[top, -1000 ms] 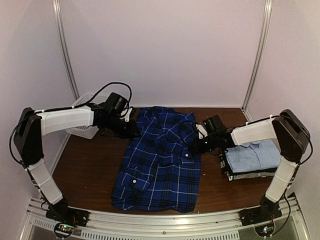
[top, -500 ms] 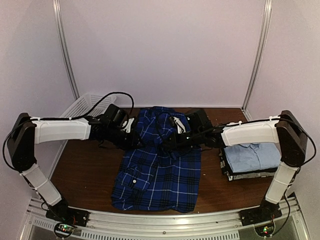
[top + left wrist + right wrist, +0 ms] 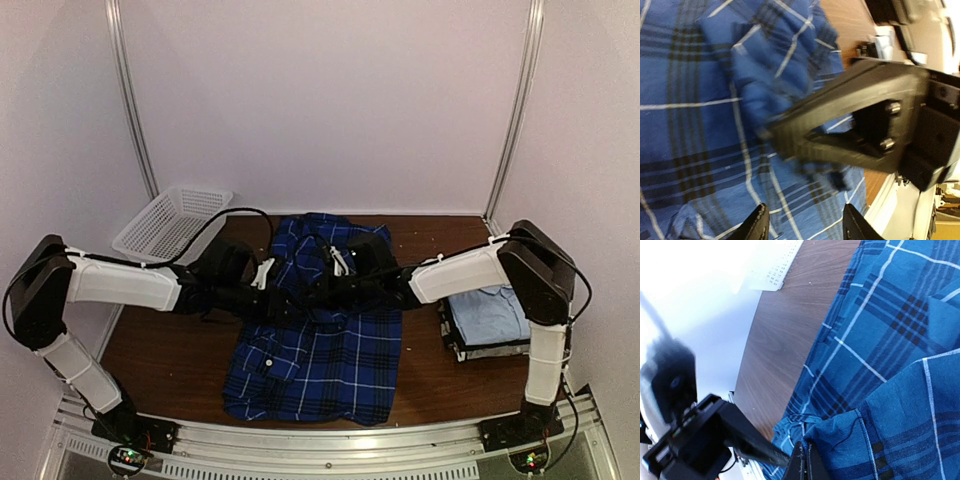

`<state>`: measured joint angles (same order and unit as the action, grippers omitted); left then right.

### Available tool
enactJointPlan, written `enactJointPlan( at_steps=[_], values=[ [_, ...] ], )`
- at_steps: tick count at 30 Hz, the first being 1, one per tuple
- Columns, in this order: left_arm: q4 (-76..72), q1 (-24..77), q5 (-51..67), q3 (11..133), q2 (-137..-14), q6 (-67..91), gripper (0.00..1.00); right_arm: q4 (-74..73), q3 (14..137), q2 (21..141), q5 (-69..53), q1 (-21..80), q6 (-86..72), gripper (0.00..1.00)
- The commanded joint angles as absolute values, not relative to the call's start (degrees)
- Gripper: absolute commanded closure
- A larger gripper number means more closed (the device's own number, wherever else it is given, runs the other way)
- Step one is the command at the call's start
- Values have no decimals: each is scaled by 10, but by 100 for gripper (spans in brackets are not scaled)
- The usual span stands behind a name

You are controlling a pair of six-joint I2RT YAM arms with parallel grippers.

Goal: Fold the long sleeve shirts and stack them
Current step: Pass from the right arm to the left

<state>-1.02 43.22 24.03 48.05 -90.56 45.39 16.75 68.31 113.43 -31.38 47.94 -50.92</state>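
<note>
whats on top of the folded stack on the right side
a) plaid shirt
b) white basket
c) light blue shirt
C: a plain light blue shirt tops the folded stack on the right, while the plaid shirt lies spread out in the middle.

Plaid shirt (image 3: 320, 350) flat on table (image 3: 170, 345), collar at the far end. Both arms reach in low over its upper half: left gripper (image 3: 284, 300) from its left edge, right gripper (image 3: 325, 291) from its right, nearly meeting mid-shirt. Fingers dark against the cloth; I can't tell their grip. Folded stack (image 3: 490, 318), light blue on top, just right of the shirt. White basket (image 3: 168, 222) beyond its far-left corner.
</note>
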Motion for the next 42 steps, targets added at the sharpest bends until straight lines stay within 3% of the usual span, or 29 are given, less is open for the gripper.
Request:
enactJointPlan(
  at_steps=[1,11,16,20,23,32,35,42],
  values=[
    [-117,445,262,470,-918,472,46,225,710,1155,-326,496,-548,100],
    [-109,450,247,470,-939,470,46,244,719,1174,-333,500,-565,100],
    [-87,449,224,483,-957,475,62,235,725,1172,-328,504,-557,100],
    [-69,449,198,498,-963,480,84,211,724,1158,-312,504,-537,100],
    [-52,449,180,507,-958,479,100,183,725,1140,-296,502,-514,94],
    [33,448,116,558,-929,449,100,82,704,1051,-216,466,-432,54],
    [63,447,93,586,-932,433,100,42,668,1008,-173,443,-407,45],
    [152,397,16,633,-933,434,100,21,531,926,-129,376,-396,44]
  ],
)
